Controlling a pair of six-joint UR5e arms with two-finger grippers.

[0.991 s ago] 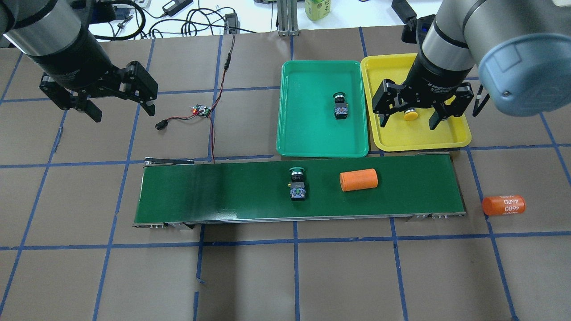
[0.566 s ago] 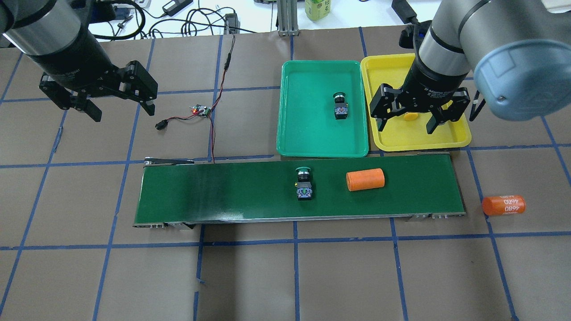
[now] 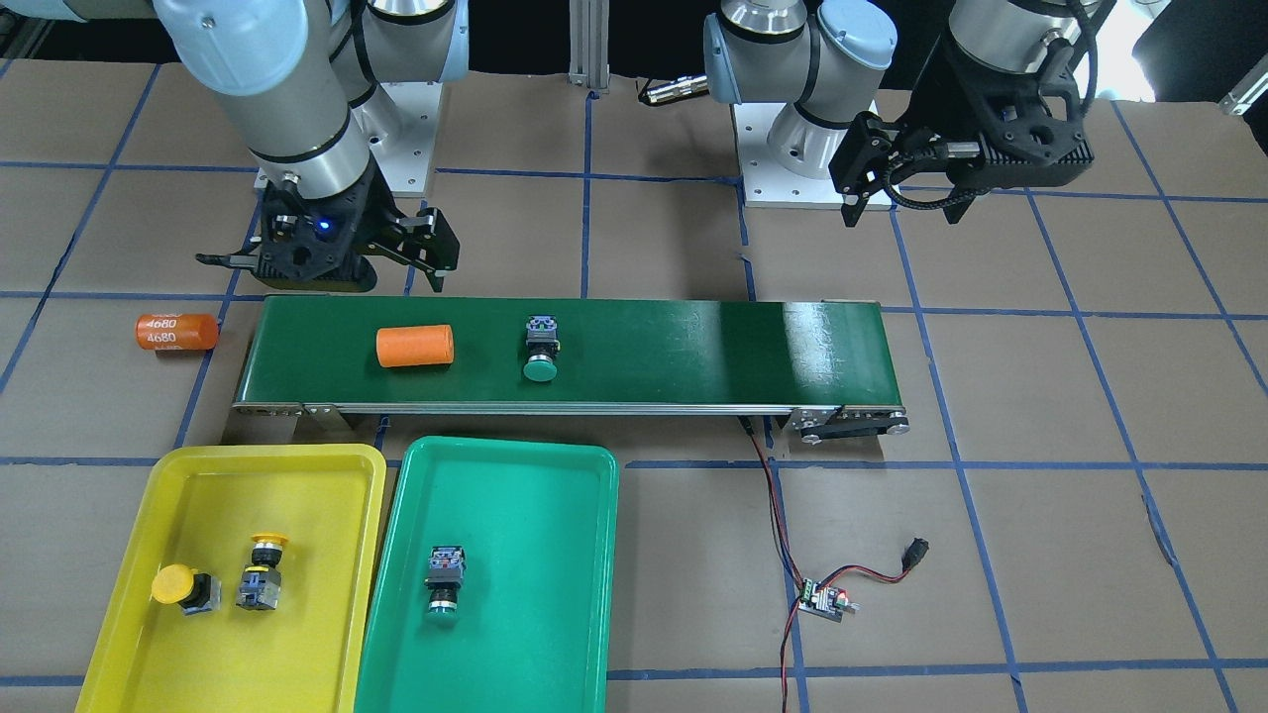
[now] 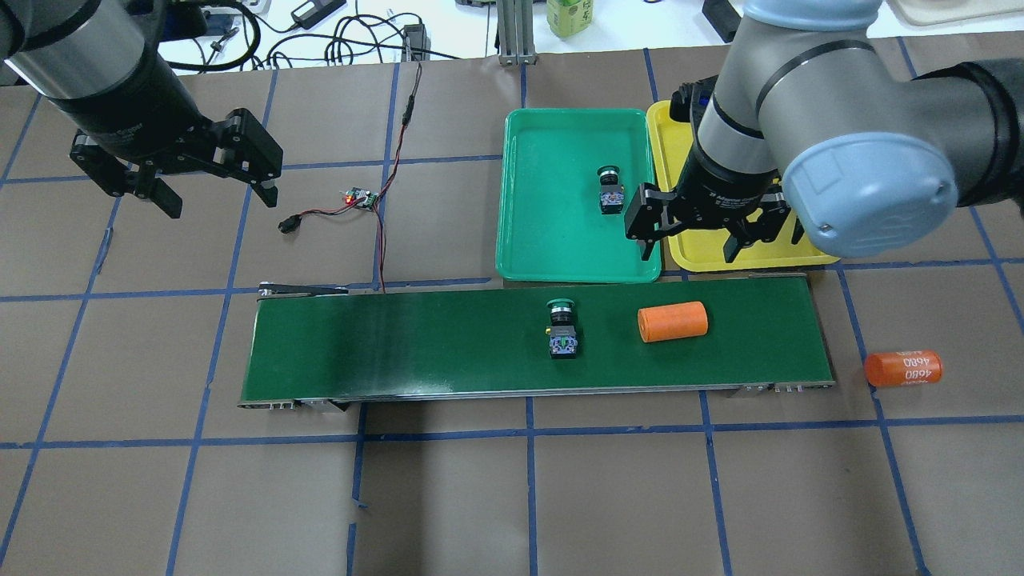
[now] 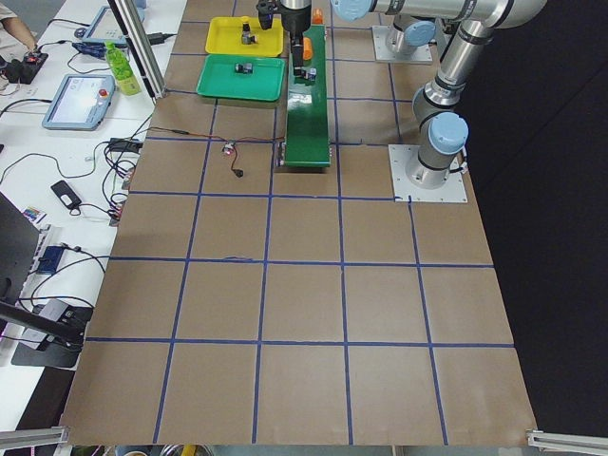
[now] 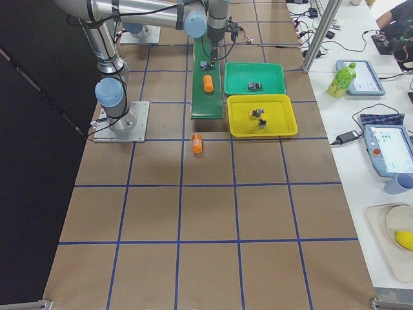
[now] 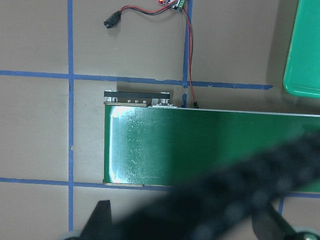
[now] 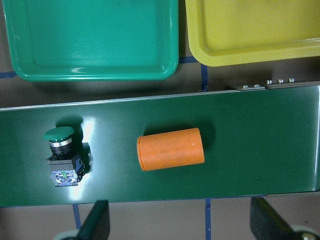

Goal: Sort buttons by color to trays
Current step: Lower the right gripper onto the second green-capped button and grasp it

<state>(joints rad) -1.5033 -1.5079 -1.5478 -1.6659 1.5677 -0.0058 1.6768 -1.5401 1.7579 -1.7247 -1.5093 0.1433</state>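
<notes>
right pincer point(image 4: 690, 250) off yellow tray point(image 4: 669, 136), green button point(image 4: 562, 328), orange cylinder point(image 4: 673, 321) farther right

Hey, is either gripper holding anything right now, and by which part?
Nothing is held: the left gripper and the right gripper are both open and empty.

Bright even light, glare on belt point(image 7: 127, 145), foreground cable point(image 7: 235, 192) blurred
</notes>
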